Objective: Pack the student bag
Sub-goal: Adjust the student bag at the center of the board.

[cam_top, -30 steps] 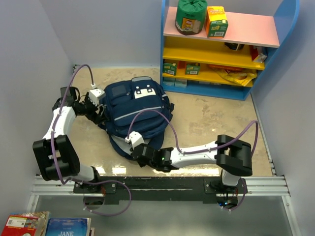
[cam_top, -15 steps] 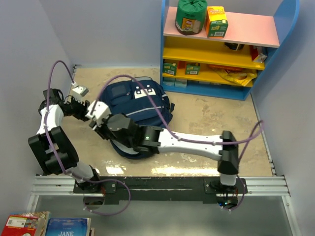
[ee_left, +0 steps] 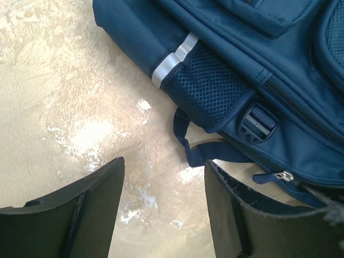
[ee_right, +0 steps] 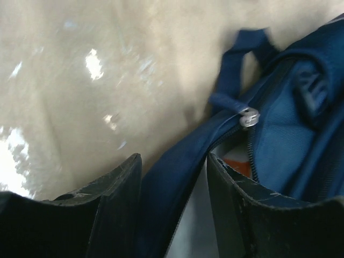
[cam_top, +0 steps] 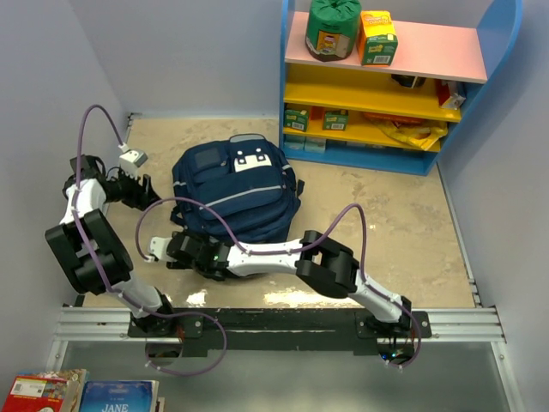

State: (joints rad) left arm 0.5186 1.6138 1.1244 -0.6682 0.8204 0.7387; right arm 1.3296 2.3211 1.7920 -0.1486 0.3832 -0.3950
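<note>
The navy student bag (cam_top: 236, 193) lies flat on the beige floor, white patches facing up. My left gripper (cam_top: 146, 190) is open and empty, a little left of the bag. In the left wrist view (ee_left: 164, 161) it hovers over bare floor beside the bag's mesh side pocket (ee_left: 215, 91) and a strap buckle (ee_left: 258, 122). My right gripper (cam_top: 190, 251) is at the bag's near-left corner. In the right wrist view (ee_right: 174, 156) its jaws stand apart astride the bag's blue zip edge (ee_right: 177, 177). A silver zip pull (ee_right: 249, 117) and something orange (ee_right: 236, 165) inside the opening show.
A blue shelf unit (cam_top: 292, 86) stands at the back right, holding a green roll (cam_top: 333, 27), a yellow box (cam_top: 377, 37) and small packs. Lilac walls close the left and right sides. Books (cam_top: 77, 395) lie below the arm rail at the near left.
My right arm has swung across the bag's left side and come down at its near-left corner. My left gripper has drawn back to the left, off the bag.
</note>
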